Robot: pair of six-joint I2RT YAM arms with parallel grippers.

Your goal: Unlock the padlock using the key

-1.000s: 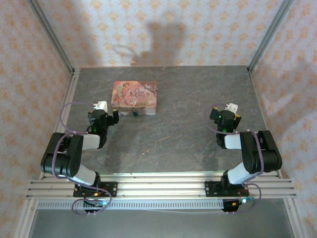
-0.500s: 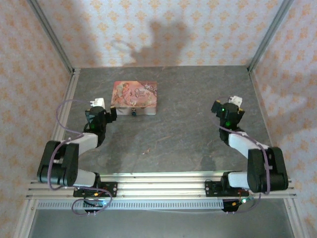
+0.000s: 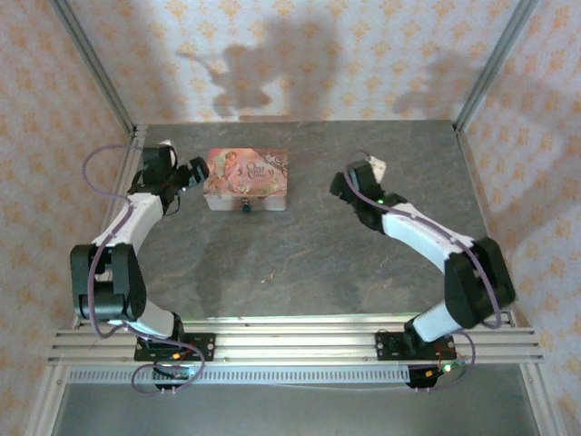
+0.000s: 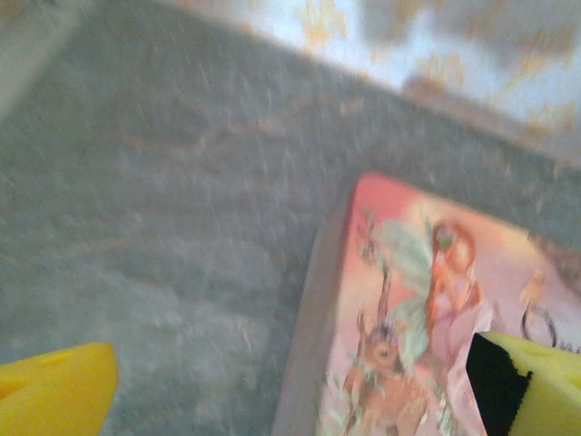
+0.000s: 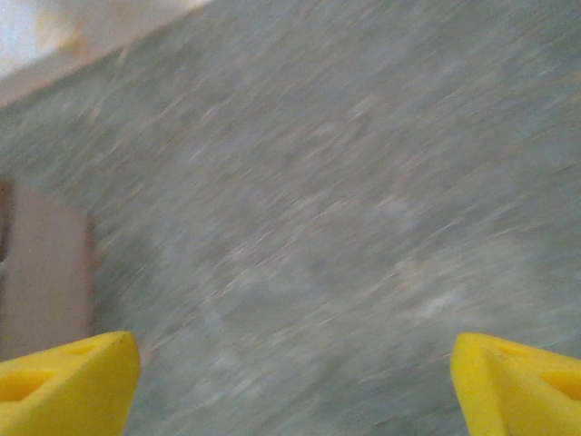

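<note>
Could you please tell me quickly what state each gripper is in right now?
Left gripper: open, holding nothing.
Right gripper: open, holding nothing.

The table top [image 3: 300, 263] is seen as a grey, stone-like slab, matt and faintly veined. The lid of the tin box [image 3: 245, 171] is covered by a smooth pink printed picture. The padlock [image 3: 245, 206] is too small for its finish to be judged. The yellow fingertips [image 4: 54, 391] are shown matt and soft-looking. The rails [image 3: 290, 343] are seen as bare ribbed aluminium, and the walls [image 3: 318, 64] as matt patterned paper
</note>
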